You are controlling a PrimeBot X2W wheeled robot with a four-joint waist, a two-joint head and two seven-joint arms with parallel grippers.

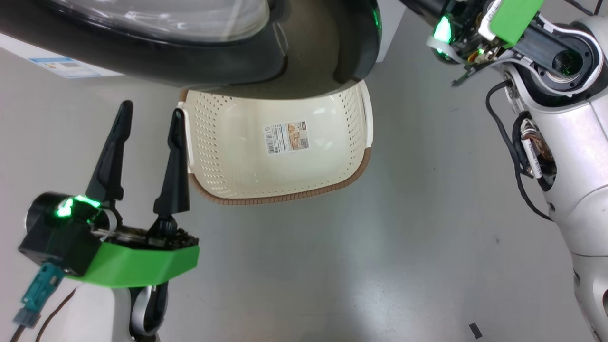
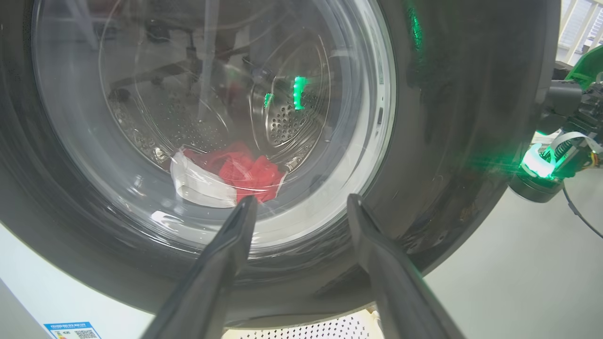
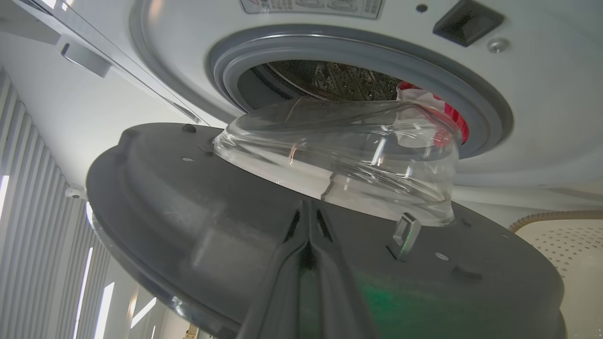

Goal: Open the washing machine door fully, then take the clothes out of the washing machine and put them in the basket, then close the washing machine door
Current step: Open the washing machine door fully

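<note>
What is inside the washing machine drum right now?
Red-and-white clothes lie on the drum floor, seen through the door glass. The drum's near bottom is covered by the door's black rim.

Floor (image 1: 332, 266): pale grey, smooth, glossy, with soft patches of reflected light. The basket (image 1: 209, 142) sits directly on it, with cream perforated walls and a brown rim. Just behind the basket, the white front of the washing machine (image 1: 28, 52) meets the floor. Well apart from the basket, to its right and nearer the robot, a small dark scrap (image 1: 475, 330) lies flat.
</note>
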